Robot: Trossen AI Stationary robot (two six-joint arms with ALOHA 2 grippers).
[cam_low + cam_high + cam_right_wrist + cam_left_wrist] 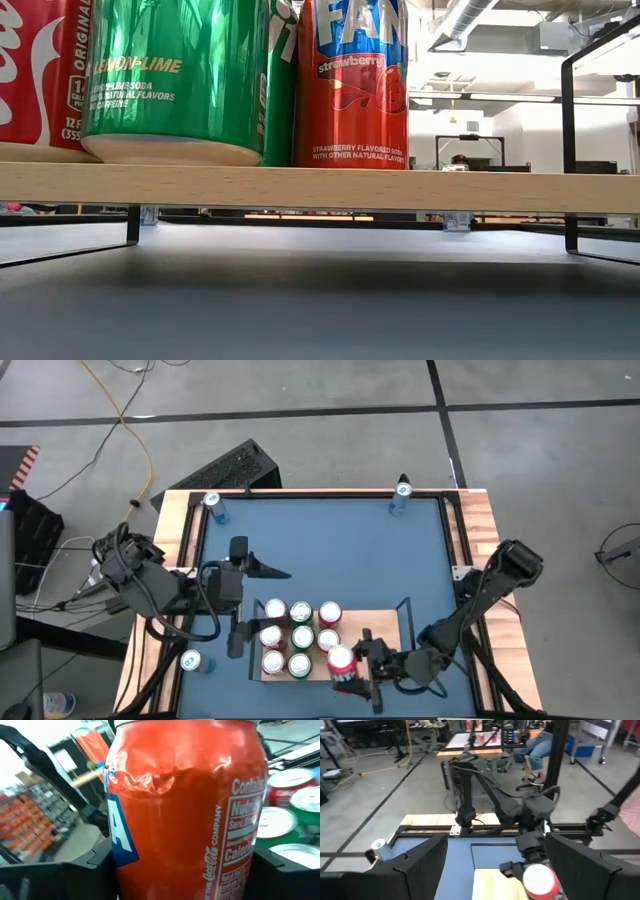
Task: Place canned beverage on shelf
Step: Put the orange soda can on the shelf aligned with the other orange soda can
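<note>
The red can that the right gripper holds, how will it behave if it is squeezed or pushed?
The red can already shows dents, so its wall probably buckles under a harder squeeze. Its smooth, glossy skin may slip between the right gripper fingers. Once upright on the shelf, a high push could tip it.

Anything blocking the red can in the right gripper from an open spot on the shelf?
Nothing visible. The right gripper holds the red can at the shelf edge, beside the standing cans; bare board lies right next to it.

A dented red can (pixel 341 661) is held upright above the light-wood shelf's (pixel 385 622) front edge.
</note>
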